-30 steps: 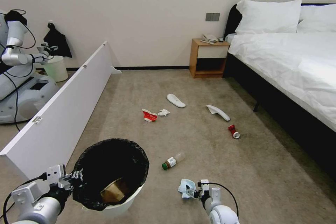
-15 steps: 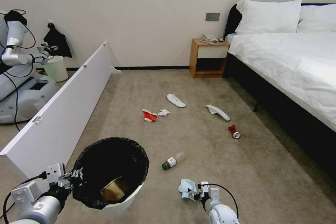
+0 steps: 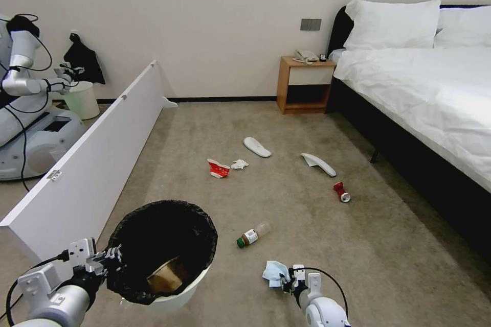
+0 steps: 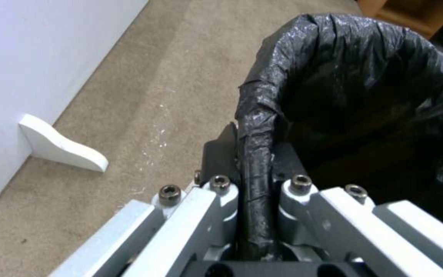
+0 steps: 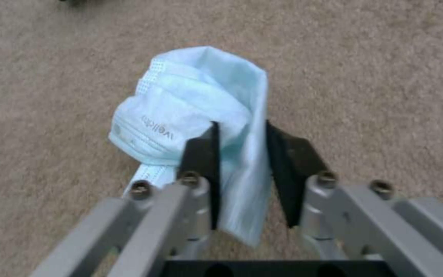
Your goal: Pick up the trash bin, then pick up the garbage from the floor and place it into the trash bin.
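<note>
So you've got the round white bin with the black bag liner [image 3: 162, 253] pinched by its rim in the left gripper [image 4: 255, 181] at lower left, brown paper already inside. The right gripper [image 5: 242, 169] is closing on the crumpled pale-blue face mask [image 5: 190, 111], bottom centre. The bottle, can, cup and slippers are still left on the carpet.

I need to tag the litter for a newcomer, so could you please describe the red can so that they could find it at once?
Start at the bed on the right and look down to the carpet beside its dark base. The red can lies there on its side, just nearer the robot than a white slipper. Unlike the crushed red-white cup farther left, it is a small red cylinder with a pale round end.
</note>
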Motion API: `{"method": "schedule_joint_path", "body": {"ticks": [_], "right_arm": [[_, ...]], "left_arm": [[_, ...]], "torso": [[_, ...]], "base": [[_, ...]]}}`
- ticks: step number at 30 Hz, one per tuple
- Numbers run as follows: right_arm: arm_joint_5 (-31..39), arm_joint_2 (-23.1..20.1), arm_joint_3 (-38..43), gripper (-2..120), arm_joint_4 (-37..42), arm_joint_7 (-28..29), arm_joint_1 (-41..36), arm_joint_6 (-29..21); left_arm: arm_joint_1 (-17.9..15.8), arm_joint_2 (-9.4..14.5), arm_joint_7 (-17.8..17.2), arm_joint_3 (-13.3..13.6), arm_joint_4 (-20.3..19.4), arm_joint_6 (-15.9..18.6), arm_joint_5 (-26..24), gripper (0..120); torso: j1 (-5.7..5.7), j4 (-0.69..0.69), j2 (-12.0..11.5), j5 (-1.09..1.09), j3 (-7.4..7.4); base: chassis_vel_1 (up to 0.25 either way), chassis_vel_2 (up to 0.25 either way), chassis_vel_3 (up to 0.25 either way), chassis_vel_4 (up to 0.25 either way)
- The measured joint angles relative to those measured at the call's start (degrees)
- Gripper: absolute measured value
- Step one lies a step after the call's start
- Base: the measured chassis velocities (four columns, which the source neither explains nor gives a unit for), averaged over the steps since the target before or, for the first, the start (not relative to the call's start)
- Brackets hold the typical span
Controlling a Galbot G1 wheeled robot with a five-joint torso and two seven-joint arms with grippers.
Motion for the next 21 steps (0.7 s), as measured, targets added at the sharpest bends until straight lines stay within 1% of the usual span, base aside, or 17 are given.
{"method": "schedule_joint_path", "body": {"ticks": [1, 2, 3, 5, 17, 21], "right_arm": [[0.0, 0.0, 0.0, 11, 0.0, -0.1, 0.0, 0.0], [0.0, 0.0, 0.0, 7, 0.0, -0.1, -0.1, 0.0], [0.0, 0.0, 0.0, 7, 0.0, -0.1, -0.1, 0.0], [0.2, -0.1, 0.0, 0, 0.5, -0.1, -0.3, -0.1], [0.5, -0.9, 0.4, 0, 3.1, -0.1, -1.4, 0.3], [1.6, -2.3, 0.7, 0, 7.1, 0.1, -2.5, 1.8]], "left_arm": [[0.1, 0.0, 0.0, 0.0, 0.0, 0.0, 0.0, 5], [0.1, 0.0, 0.0, 0.0, -0.1, 0.0, 0.0, 5], [0.1, 0.0, 0.0, 0.0, -0.1, 0.0, 0.0, 5], [0.2, 0.1, 0.0, -0.1, -0.3, 0.0, 0.0, 5], [0.1, 0.3, 0.0, 0.2, -0.1, 0.0, -0.1, 5], [0.1, 0.4, 0.0, 0.7, 0.1, 0.1, -0.1, 5]], "torso": [[0.0, 0.0, 0.0, 0.0, 0.0], [0.0, 0.0, 0.0, 0.0, 0.0], [0.0, 0.0, 0.0, 0.0, 0.0], [0.0, 0.01, 0.0, 0.0, 0.0], [0.0, 0.01, 0.0, 0.01, 0.0], [0.0, 0.01, 0.0, 0.01, 0.0]], "base": [[0.0, 0.0, 0.0, 0.0], [0.0, 0.0, 0.0, 0.0], [0.0, 0.0, 0.0, 0.0], [0.0, 0.0, 0.0, 0.0], [0.0, 0.0, 0.0, 0.0], [0.0, 0.0, 0.0, 0.0]]}}
